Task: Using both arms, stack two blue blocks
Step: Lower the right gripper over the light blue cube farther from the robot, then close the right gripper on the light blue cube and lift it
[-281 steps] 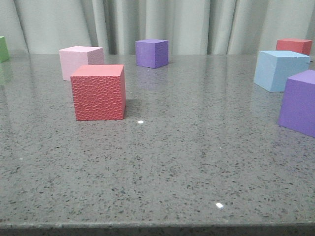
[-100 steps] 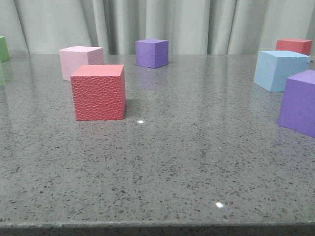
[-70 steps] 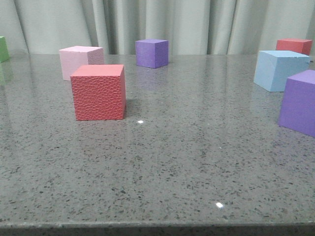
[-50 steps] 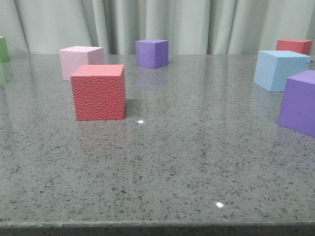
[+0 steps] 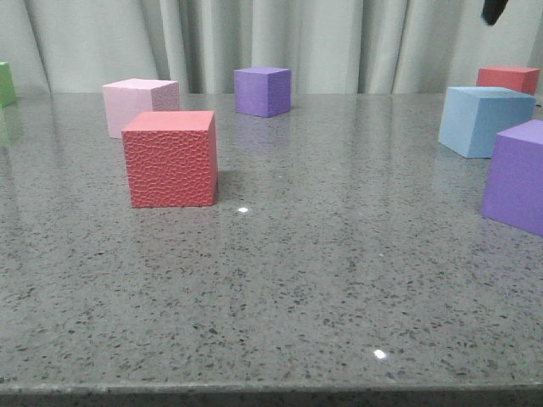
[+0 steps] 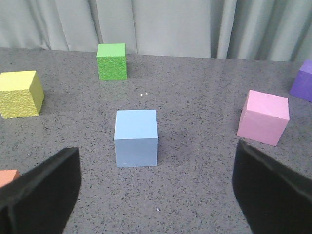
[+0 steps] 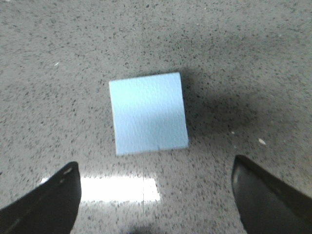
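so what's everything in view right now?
blue blocks: 2, pale blue; one on the right, one in the left wrist view only
purple cubes: 2; back centre, near right edge
red cubes: 2; textured, left of centre; back right
pink cube: 1, behind the textured red
green cube: 1, far left edge
yellow cube: 1, left wrist view only
table: 1, grey speckled
curtain: 1, pale grey, behind the table
left gripper: 1, black, open
right gripper: 1, black, open, over the right blue block
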